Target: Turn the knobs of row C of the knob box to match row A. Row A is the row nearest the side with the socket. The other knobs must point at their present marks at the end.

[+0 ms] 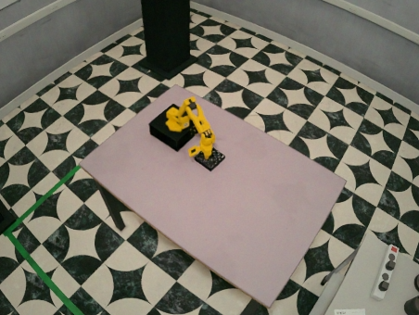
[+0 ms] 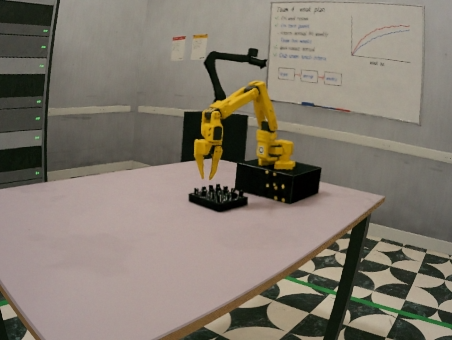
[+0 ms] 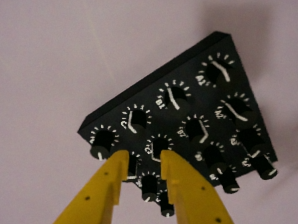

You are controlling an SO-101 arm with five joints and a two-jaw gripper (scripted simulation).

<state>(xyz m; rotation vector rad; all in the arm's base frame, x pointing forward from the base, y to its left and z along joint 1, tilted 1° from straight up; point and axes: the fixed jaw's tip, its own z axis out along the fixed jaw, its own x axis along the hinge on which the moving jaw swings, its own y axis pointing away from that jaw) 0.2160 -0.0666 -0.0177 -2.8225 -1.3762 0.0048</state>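
Note:
The black knob box [image 1: 211, 168] [image 2: 218, 206] [image 3: 149, 93] lies on the table, its rows slanting in the wrist view. My gripper [image 2: 207, 178] [image 3: 144, 153] is above it, fingers slightly apart with nothing between them. In the wrist view, knob A1 [image 3: 218, 74] and knob A2 [image 3: 236, 109] have white lines slanting down to the right. Knob C1 [image 3: 137, 119] and knob C2 [image 3: 161, 147] have lines that start nearly upright and bend right at the bottom. The right finger hides the rest of row C. No socket can be made out.
The arm stands on a black block [image 1: 168, 134] [image 2: 277, 185] beside the knob box, on the pink table [image 1: 222, 222] [image 2: 125, 250]. Row B's knob B1 [image 3: 176, 98] and row D's knob D1 [image 3: 102, 145] stand close on either side of C1.

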